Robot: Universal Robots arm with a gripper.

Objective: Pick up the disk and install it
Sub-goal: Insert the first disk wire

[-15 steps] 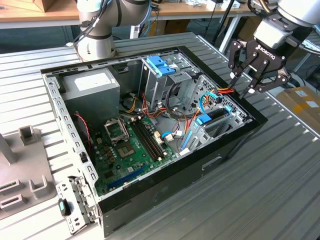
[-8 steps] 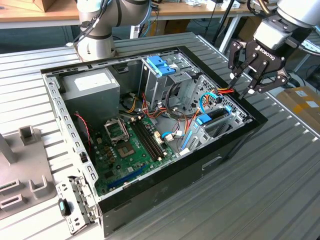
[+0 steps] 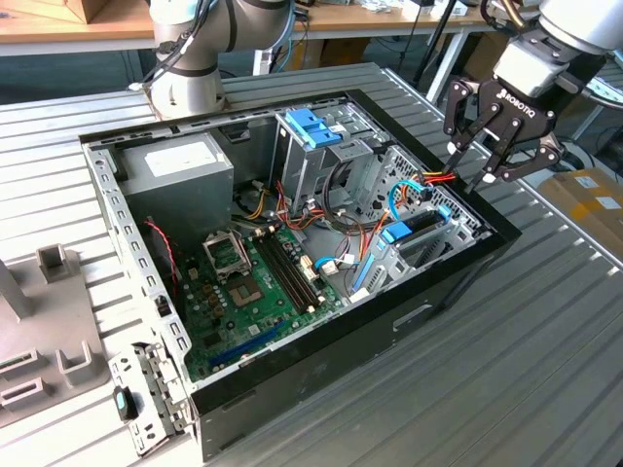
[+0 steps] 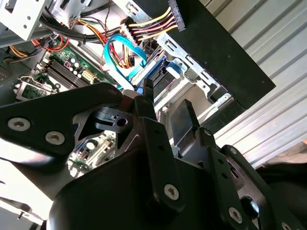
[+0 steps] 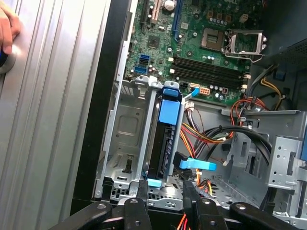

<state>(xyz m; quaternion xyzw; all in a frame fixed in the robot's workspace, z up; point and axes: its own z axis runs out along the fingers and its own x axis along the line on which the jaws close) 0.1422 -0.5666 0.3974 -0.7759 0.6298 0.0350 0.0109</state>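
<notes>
The disk (image 3: 417, 229) stands on edge in a metal bay at the corner of the open computer case (image 3: 458, 282) on the exterior view's right. Bright blue rails frame its dark face. In the first wrist view the disk (image 5: 163, 143) sits between the bay's walls with a blue tab on top. My gripper (image 3: 474, 165) hangs a little above that corner, open, with nothing between its fingers. Both wrist views show it: one black fingertip (image 5: 143, 187) on each side of the disk's end, and in the second wrist view the gripper (image 4: 165, 103) is spread above the bay.
Blue and coloured cables (image 5: 196, 165) lie next to the bay. A grey power-supply box (image 3: 180, 170), a drive cage with a blue latch (image 3: 313, 126) and the green motherboard (image 3: 243, 282) fill the case. A hand (image 5: 7, 28) rests on the ribbed table. Metal brackets (image 3: 146, 389) lie outside.
</notes>
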